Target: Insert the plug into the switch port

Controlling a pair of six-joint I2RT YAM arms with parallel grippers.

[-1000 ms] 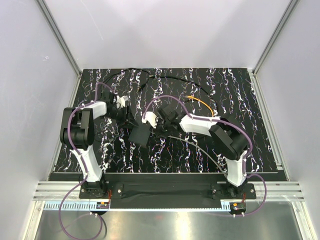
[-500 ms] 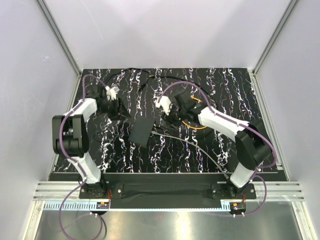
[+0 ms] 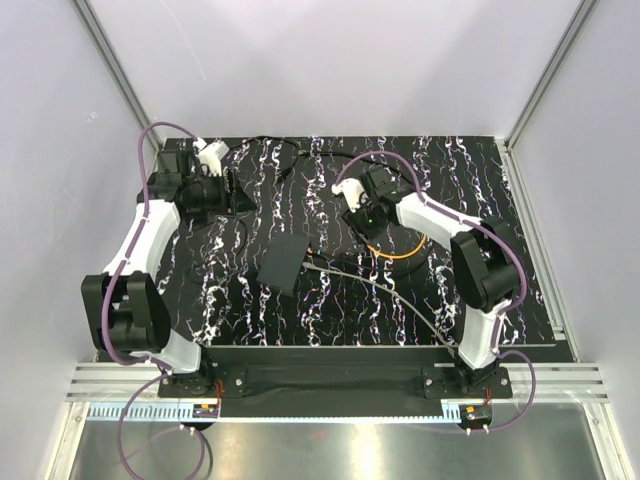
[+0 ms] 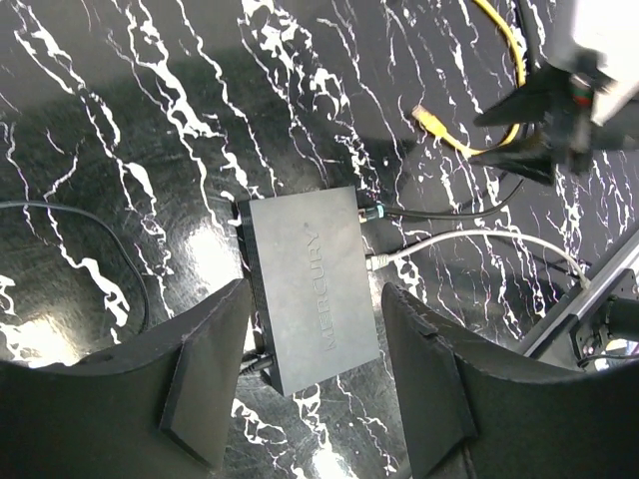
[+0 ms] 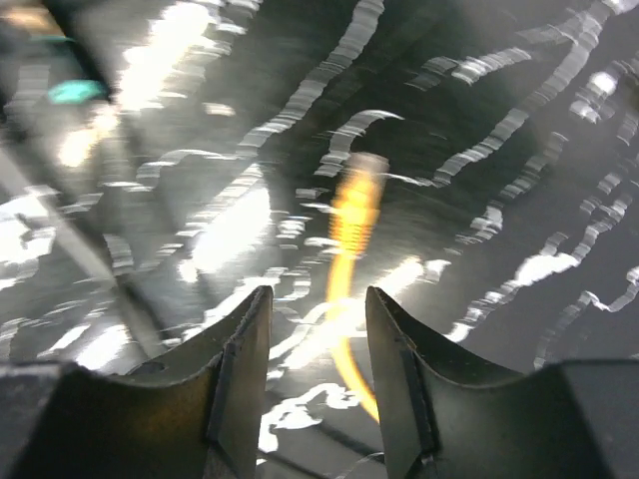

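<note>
While the left claw [image 3: 228,192] hangs high at the far left with its fingers apart and nothing in them, the flat black box [image 4: 310,289] lies on the table [image 3: 520,250] below it, near the middle. The switch port [image 4: 361,235] is on the box's thin edge, where a black cord [image 4: 449,208] and a white cord [image 4: 479,239] already go in. To the right, well apart from the box, the little yellow plug [image 4: 427,118] lies on the table. The right claw [image 5: 318,299] hovers over it, fingers apart, not touching. I think the plug is light and hard, but its yellow cord [image 4: 499,60] is bendy and may tug it sideways. It is best pinched on its hard sides, just behind the tip. The box looks light and may slide when pushed.
</note>
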